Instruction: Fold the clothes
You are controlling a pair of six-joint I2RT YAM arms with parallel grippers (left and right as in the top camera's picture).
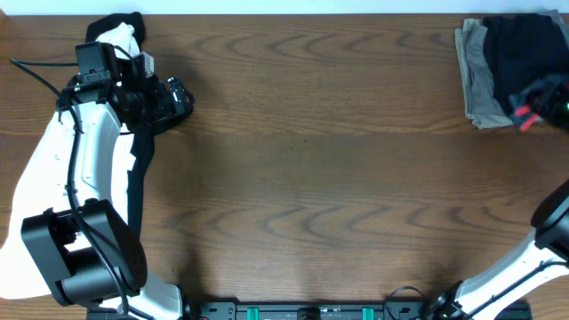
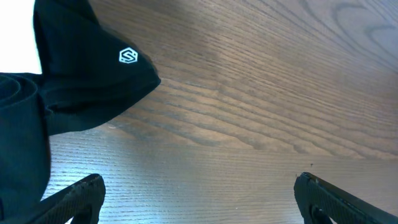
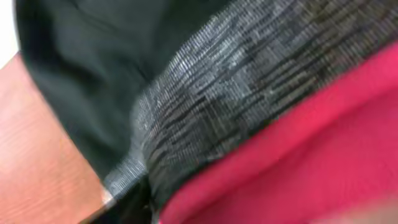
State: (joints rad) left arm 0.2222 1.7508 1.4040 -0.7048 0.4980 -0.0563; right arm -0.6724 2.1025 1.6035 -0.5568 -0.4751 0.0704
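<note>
Black trousers [image 1: 520,44] are lying on olive trousers [image 1: 480,84] far right on the table [image 1: 338,178]; right gripper [image 1: 533,107] is hanging at their waistband [image 3: 249,106], opening unclear. Left gripper [image 2: 198,193] is gaping wide, far left.

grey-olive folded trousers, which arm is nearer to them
Right. The right arm has its jaws at the pile's right side, over the black trousers lying on the grey-olive folded trousers. The left arm is far across the table, at its left end.

Clothes [image 1: 523,44] on folded trousers [image 1: 478,89], far right corner of table [image 1: 311,160].
</note>
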